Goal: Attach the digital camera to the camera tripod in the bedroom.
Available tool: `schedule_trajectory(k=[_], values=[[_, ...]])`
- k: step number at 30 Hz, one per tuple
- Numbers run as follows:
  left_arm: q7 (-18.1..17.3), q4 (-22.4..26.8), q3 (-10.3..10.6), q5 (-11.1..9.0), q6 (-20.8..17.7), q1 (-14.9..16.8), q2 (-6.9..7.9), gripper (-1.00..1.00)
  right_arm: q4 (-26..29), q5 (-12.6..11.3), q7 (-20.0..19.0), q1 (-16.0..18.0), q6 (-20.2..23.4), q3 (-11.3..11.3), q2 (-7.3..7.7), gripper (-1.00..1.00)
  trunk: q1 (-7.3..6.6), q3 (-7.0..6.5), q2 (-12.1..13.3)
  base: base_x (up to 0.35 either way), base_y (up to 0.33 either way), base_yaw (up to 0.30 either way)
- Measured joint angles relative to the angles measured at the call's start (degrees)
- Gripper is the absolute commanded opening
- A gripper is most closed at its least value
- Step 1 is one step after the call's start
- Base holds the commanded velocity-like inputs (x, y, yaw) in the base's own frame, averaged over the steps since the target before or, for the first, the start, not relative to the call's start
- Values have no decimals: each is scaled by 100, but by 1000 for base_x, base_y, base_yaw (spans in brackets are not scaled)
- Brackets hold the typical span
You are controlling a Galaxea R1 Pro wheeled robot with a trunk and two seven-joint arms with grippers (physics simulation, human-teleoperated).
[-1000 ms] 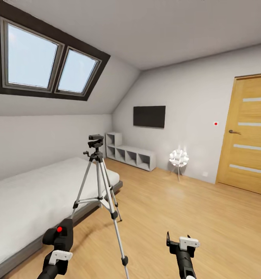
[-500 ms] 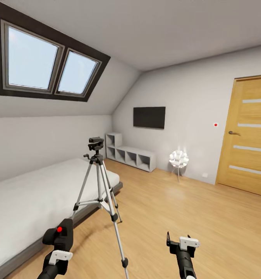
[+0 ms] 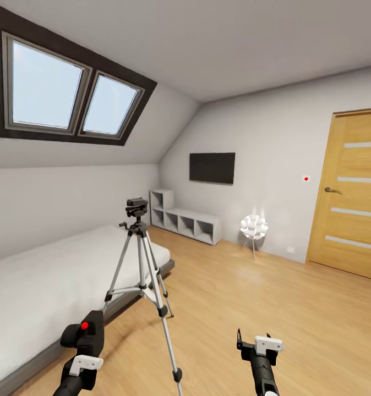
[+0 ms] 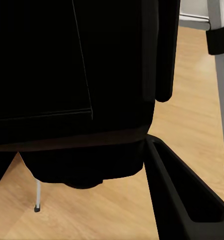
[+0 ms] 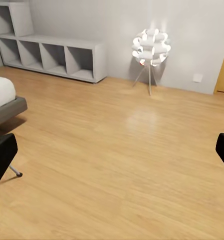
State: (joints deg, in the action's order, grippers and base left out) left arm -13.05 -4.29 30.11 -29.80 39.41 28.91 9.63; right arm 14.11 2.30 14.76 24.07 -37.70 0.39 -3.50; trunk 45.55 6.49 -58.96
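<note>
In the head view my left gripper (image 3: 84, 345) sits low at the left, shut on the digital camera (image 3: 92, 334). The camera is a black box with a red button on top. Its dark body (image 4: 77, 75) also looms in the left wrist view, beside one black finger (image 4: 184, 197). The camera tripod (image 3: 143, 275) stands on the wood floor just ahead of it, next to the bed. Its black head (image 3: 136, 208) carries nothing, and a silver leg (image 4: 222, 85) shows past the camera. My right gripper (image 3: 254, 338) hangs open and holds nothing; its fingertips (image 5: 2, 155) frame bare floor.
A grey bed with a white mattress (image 3: 48, 286) runs along the left wall under two skylights (image 3: 70, 91). A low white cube shelf (image 3: 185, 220), a wall TV (image 3: 212, 166) and a glowing ball lamp (image 3: 254, 225) stand at the far wall. A wooden door (image 3: 353, 192) is at the right.
The whole head picture has shifted slightly downward, so the camera moved. Both grippers and the held digital camera keep their places in view.
</note>
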Motion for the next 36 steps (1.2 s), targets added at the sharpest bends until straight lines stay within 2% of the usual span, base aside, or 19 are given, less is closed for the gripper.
schedule_trajectory(k=[36], values=[[0, 0, 1, 1, 1, 3, 4, -100, 1, 0, 0, 6, 0, 0, -8, 100, -791, -639, 1440, 0, 0, 0]])
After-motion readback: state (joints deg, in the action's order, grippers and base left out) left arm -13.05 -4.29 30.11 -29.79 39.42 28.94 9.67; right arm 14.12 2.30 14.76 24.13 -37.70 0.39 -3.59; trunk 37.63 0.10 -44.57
